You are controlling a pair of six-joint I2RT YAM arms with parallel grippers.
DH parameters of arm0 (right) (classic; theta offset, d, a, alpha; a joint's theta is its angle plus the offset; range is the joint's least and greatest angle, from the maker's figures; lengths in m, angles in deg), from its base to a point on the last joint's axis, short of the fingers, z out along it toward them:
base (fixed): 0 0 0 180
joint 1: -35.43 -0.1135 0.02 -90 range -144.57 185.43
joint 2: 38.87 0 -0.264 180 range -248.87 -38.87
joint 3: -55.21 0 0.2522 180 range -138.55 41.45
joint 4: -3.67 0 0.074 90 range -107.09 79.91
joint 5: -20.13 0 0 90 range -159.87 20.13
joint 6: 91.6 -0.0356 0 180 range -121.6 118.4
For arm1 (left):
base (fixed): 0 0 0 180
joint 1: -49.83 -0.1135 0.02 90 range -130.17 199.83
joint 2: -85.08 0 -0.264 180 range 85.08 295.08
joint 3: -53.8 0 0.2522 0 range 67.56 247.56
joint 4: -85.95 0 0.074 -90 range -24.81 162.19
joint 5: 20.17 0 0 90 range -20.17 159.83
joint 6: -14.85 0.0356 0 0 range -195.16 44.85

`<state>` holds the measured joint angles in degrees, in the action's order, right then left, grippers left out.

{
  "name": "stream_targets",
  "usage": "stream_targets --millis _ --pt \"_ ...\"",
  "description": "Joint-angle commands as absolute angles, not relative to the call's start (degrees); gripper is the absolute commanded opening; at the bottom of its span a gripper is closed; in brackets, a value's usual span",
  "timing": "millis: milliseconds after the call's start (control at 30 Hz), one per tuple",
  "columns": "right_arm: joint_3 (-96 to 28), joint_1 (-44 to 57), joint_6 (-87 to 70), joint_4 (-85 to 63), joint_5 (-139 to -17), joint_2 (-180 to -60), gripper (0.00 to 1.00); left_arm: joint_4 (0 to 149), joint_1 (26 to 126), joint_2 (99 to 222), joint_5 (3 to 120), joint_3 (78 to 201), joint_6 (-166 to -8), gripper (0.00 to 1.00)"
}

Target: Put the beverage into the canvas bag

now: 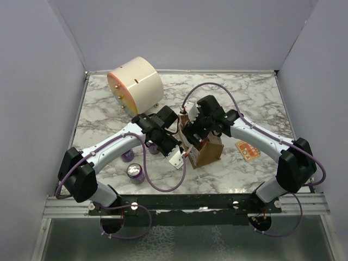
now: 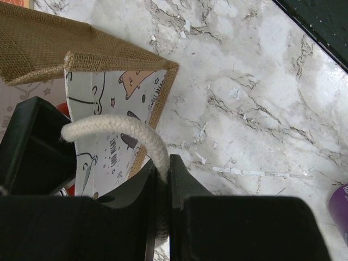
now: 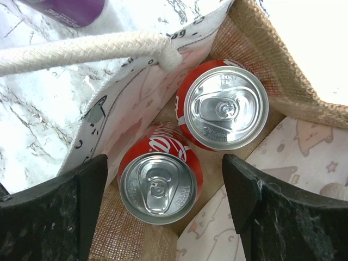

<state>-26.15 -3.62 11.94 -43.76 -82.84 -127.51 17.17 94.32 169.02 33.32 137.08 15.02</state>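
The tan canvas bag [image 1: 208, 152] stands at the table's middle. In the right wrist view two red cola cans stand upright inside it, one [image 3: 159, 185] between my fingers and one [image 3: 225, 106] beyond it. My right gripper [image 3: 166, 190] is open over the bag's mouth [image 1: 194, 130], its fingers apart from the near can. My left gripper [image 1: 175, 157] is shut on the bag's whitish rope handle [image 2: 147, 136] at the bag's left side [image 2: 81, 60]. The same rope handle [image 3: 81, 51] crosses the right wrist view.
A large cream cylinder [image 1: 135, 84] lies at the back left. Three purple cans [image 1: 134, 173] [image 1: 128, 155] stand at the front left; one shows in the left wrist view [image 2: 340, 209]. An orange packet [image 1: 247, 149] lies right of the bag.
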Motion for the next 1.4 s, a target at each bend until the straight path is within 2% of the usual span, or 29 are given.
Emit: stream_targets --millis 0,367,667,867,967,1000,1033,1067,1133,1233,1367 --pt "-28.6 -3.9 11.9 -45.2 -83.8 -128.0 0.85 16.1 94.4 169.3 33.8 138.1 15.3 0.09" --pt "-31.2 -3.9 13.8 -46.9 -80.4 -124.4 0.87 16.0 94.4 168.8 33.8 138.4 15.0 0.09" --pt "-35.0 -3.9 17.9 -45.6 -75.5 -119.6 0.88 15.6 94.4 168.5 31.5 140.0 13.2 0.13" --pt "-41.0 -3.7 21.3 -43.5 -73.3 -117.3 0.89 17.0 94.5 167.8 29.2 141.9 9.2 0.23" --pt "-44.0 -3.7 21.8 -43.7 -74.3 -117.4 0.89 19.3 94.5 167.0 29.0 142.9 4.1 0.33" --pt "-44.4 -3.7 21.9 -43.2 -74.8 -117.2 0.89 19.4 94.4 166.7 29.0 143.3 3.2 0.39" --pt "-44.7 -3.6 22.1 -42.9 -75.6 -117.0 0.89 19.3 94.4 166.3 28.9 143.8 2.5 0.53" --pt "-45.4 -3.7 22.3 -43.0 -76.6 -117.1 0.89 19.1 94.4 165.9 28.9 144.2 1.7 0.61" --pt "-47.4 -3.6 23.4 -44.6 -79.8 -117.5 0.89 18.5 94.2 164.8 28.9 144.8 1.2 0.72" --pt "-49.5 -3.7 24.8 -46.0 -83.7 -118.0 0.90 17.9 93.1 163.1 28.6 144.9 0.9 0.81" --pt "-51.3 -3.7 24.9 -44.9 -85.3 -118.5 0.92 22.1 88.1 160.0 28.8 144.9 -9.2 0.84"
